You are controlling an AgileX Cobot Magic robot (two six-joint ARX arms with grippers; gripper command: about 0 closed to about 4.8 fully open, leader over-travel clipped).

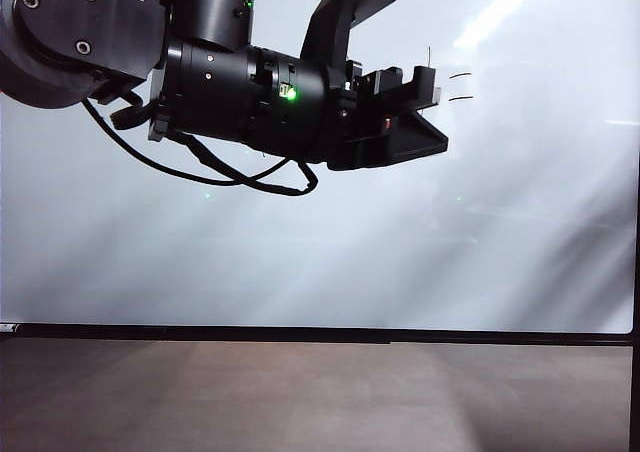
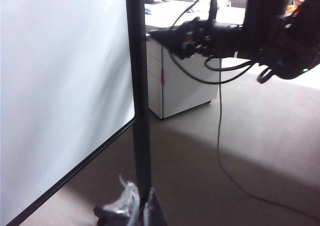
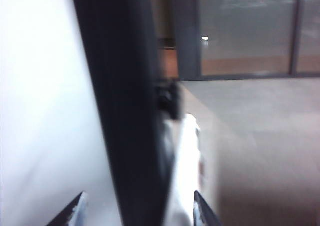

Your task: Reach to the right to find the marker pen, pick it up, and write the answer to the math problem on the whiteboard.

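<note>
Right wrist view: right gripper (image 3: 140, 208), jaws apart, straddles the whiteboard (image 3: 35, 111) frame. Closing could clamp the frame, missing the blurred pen (image 3: 185, 166). Left gripper (image 2: 127, 211) sits beside the frame; its jaws are shut.

The whiteboard (image 1: 300, 252) is glossy white with a thin black frame; the math problem (image 1: 458, 86) shows as thin black strokes. The left gripper (image 1: 425, 112) is black, the floor (image 1: 300, 397) brownish-grey.
</note>
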